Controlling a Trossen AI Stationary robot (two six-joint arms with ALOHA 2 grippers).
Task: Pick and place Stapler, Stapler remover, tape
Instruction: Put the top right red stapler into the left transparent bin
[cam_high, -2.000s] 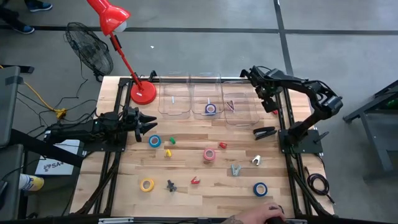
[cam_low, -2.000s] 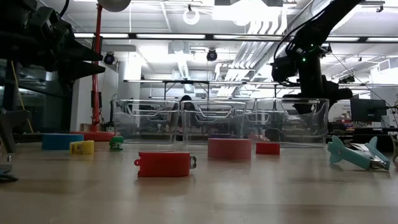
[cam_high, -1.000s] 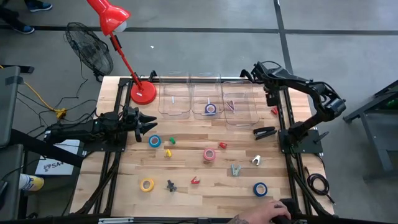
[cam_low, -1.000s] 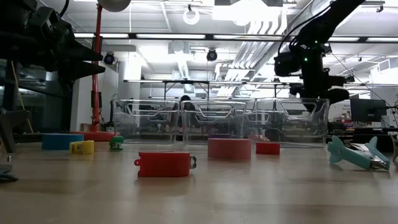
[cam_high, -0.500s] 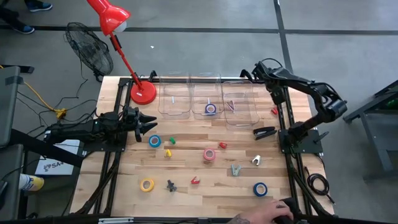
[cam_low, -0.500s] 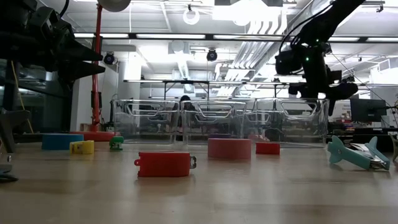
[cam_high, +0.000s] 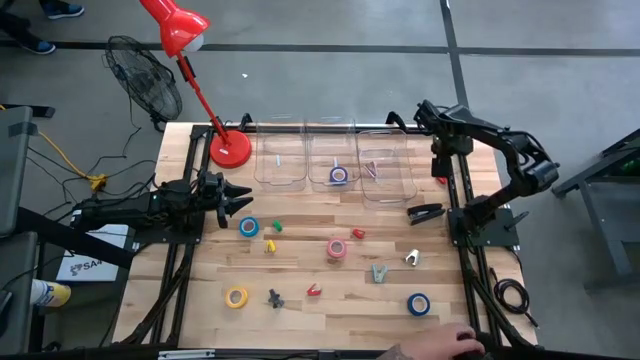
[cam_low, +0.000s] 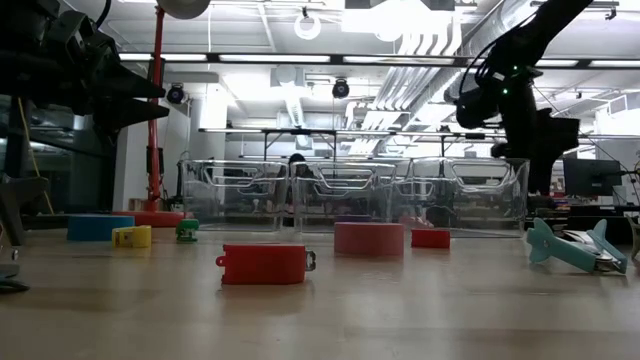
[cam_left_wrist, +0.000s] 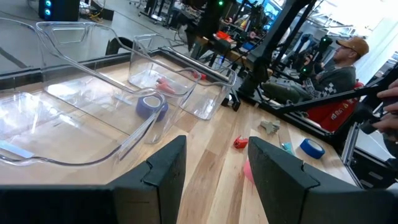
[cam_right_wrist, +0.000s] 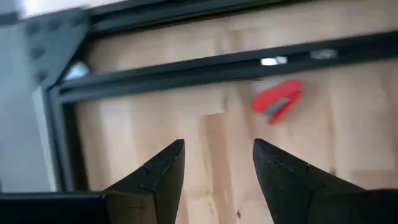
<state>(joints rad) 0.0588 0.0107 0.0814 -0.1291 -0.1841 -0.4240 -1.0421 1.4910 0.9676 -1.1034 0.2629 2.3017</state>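
My right gripper (cam_high: 440, 163) (cam_right_wrist: 217, 147) hangs open over the table's right rail, above and just short of a small red stapler (cam_high: 441, 179) (cam_right_wrist: 278, 99) lying flat on the wood. My left gripper (cam_high: 243, 199) (cam_left_wrist: 214, 144) is open and waits near the left edge, touching nothing. A blue tape roll (cam_high: 248, 227), pink roll (cam_high: 337, 248), yellow roll (cam_high: 236, 296) and second blue roll (cam_high: 418, 304) lie flat on the table. The purple roll (cam_high: 339, 175) (cam_left_wrist: 151, 106) lies in the middle clear bin. A black stapler (cam_high: 425, 212) lies near the right rail.
Three clear bins (cam_high: 281, 160) stand in a row at the far side; the right one holds a red piece (cam_high: 370, 168). Small staplers and a teal remover (cam_high: 379, 272) are scattered mid-table. A red lamp base (cam_high: 230, 148) sits far left. A person's hand (cam_high: 440, 348) shows at the near edge.
My right gripper has moved from over the right bin toward the table's right edge and come over the rail by the red stapler, staying open. The person's hand at the near edge has shifted. The table's objects lie where they were.
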